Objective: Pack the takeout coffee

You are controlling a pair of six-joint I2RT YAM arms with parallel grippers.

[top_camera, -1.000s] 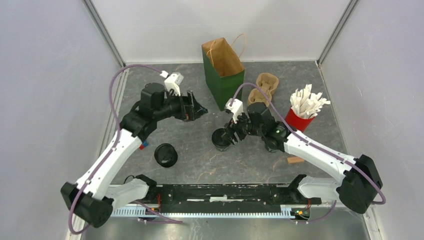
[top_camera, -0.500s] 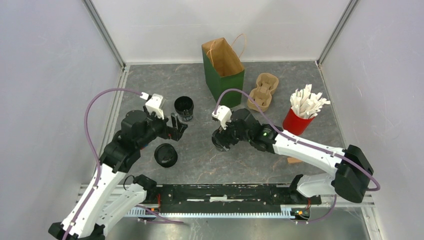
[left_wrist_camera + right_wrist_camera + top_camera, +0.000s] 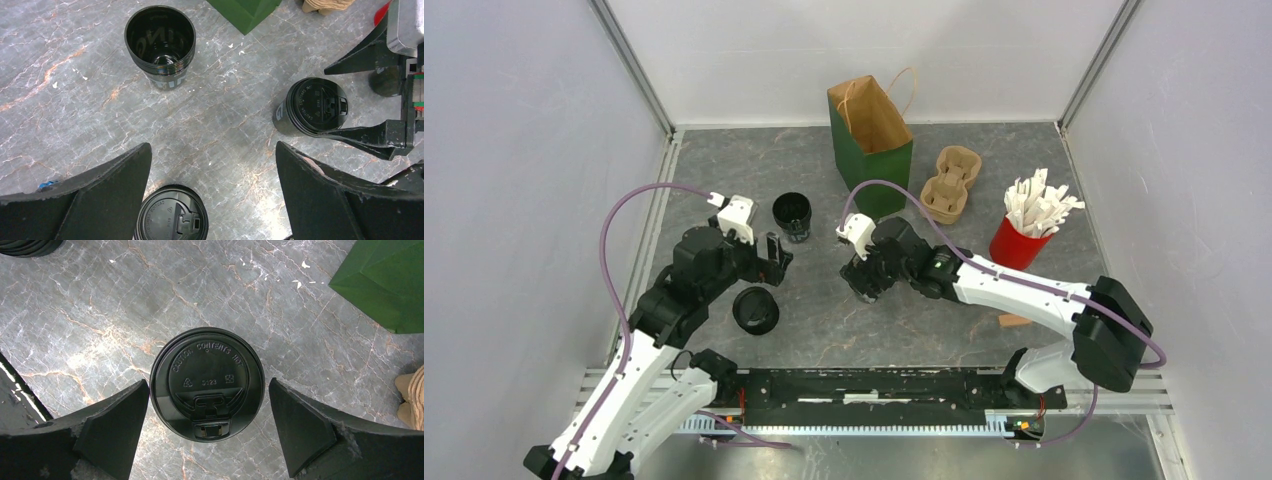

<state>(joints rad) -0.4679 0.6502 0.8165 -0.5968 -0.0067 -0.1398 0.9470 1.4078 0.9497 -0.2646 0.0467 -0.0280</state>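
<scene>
Lidded coffee cup (image 3: 207,370) is flanked, not pinched, by the spread right gripper (image 3: 208,390), green bag (image 3: 385,285) close beyond. Left gripper (image 3: 213,149) is spread between open cup stack (image 3: 160,42) and stack of black lids, partly cut off.

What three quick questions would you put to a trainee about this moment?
1. True or false: the right gripper is shut on the lidded cup beneath it.
2. Where is the lidless cup? A: on the table, outside the green bag. B: inside that bag. C: in the pulp carrier.
3. How many lidded cups are in view?
Key: 1. False; its jaws stand open on either side of the cup. 2. A. 3. One is clear: that one; near the open left gripper is a stack of lids.
</scene>
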